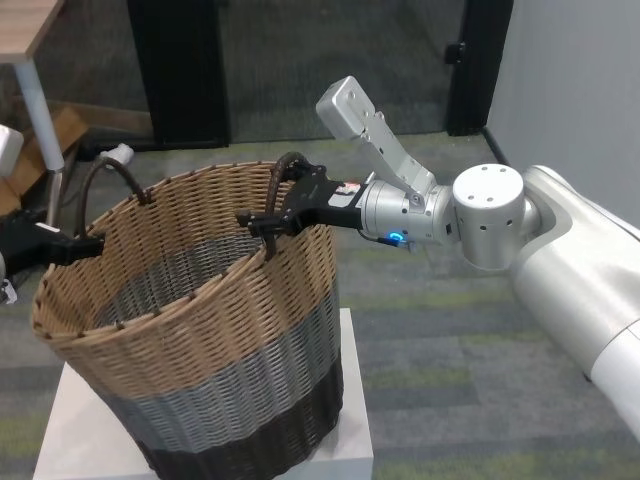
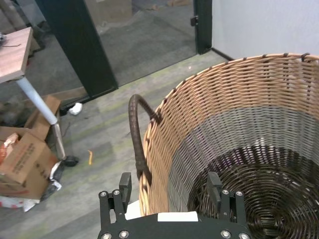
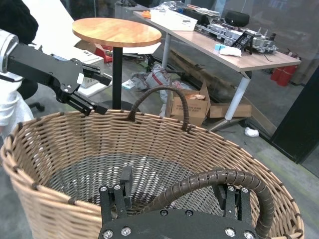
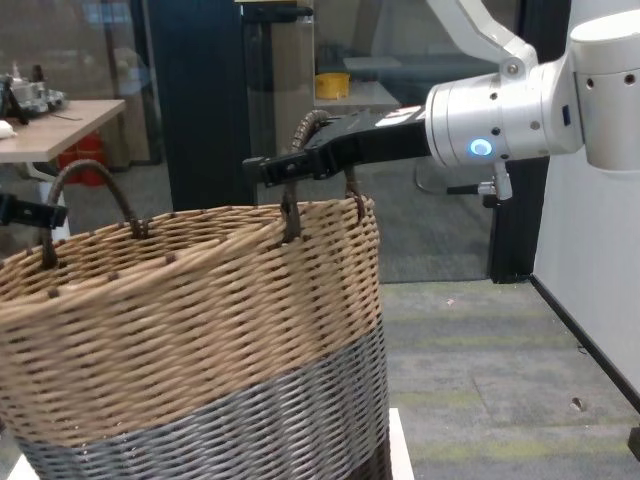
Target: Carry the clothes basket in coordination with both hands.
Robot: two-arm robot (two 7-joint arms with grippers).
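At centre frame the right gripper [image 1: 262,226] straddles a handle [image 1: 287,172] of the clothes basket [image 1: 200,330], jaws apart (left gripper [image 1: 88,243] also open, beside the other handle); lifting unclamped could drop or tip it.

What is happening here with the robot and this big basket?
A two-armed robot is working on a large woven basket that stands on a white block. The right claw is open, with its fingers on either side of the near handle. The left claw is also open and sits at the opposite rim, beside the other handle. Neither claw is closed on a handle, so the basket is not being carried at this moment.
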